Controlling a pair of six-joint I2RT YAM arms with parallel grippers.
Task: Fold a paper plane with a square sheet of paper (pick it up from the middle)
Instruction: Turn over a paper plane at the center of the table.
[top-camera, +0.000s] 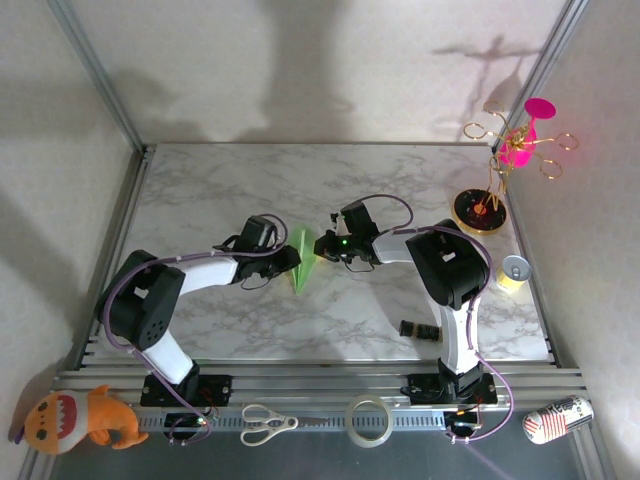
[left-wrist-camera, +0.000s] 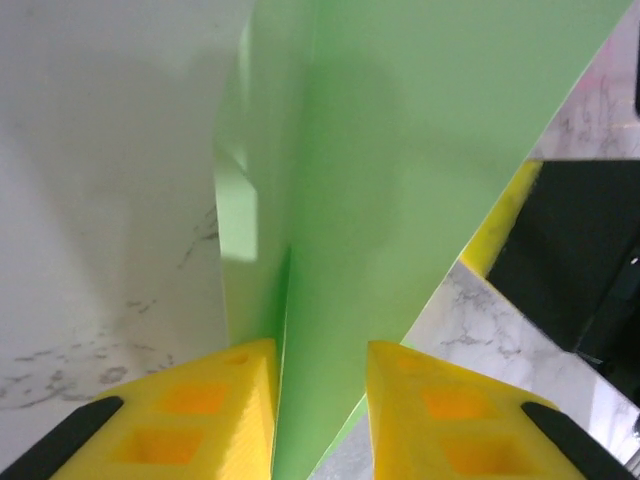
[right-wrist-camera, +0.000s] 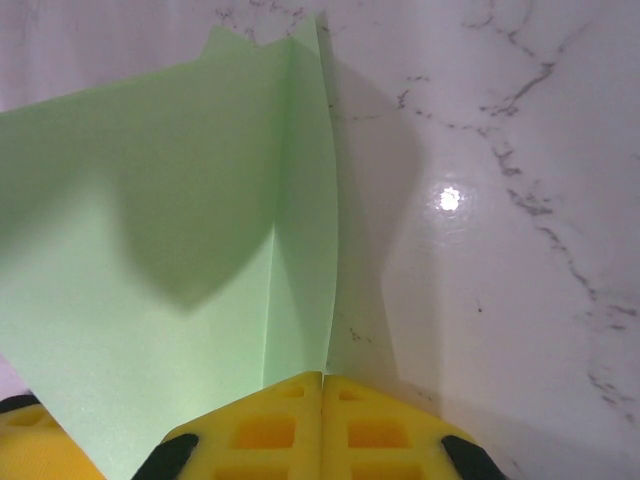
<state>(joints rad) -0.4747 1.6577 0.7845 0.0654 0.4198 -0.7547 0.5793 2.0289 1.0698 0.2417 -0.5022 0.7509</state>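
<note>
**A:** Which way does the paper plane (top-camera: 300, 262) lie from the grippers?

**B:** Right between them on the marble table (top-camera: 250, 180). Its long axis runs far-to-near, so each arm meets it side-on and neither is nearer. The left gripper (top-camera: 287, 258) is on its left, the right gripper (top-camera: 322, 247) on its right.

**A:** And the jaws?

**B:** The right gripper (right-wrist-camera: 322, 380) is closed tight, and a raised fold seems pinched in the seam. The left gripper (left-wrist-camera: 320, 350) stands narrowly parted, straddling the crease.

**A:** How does the paper look?

**B:** Light green, plain and narrow, with sharp creases and flaps standing up.
</note>
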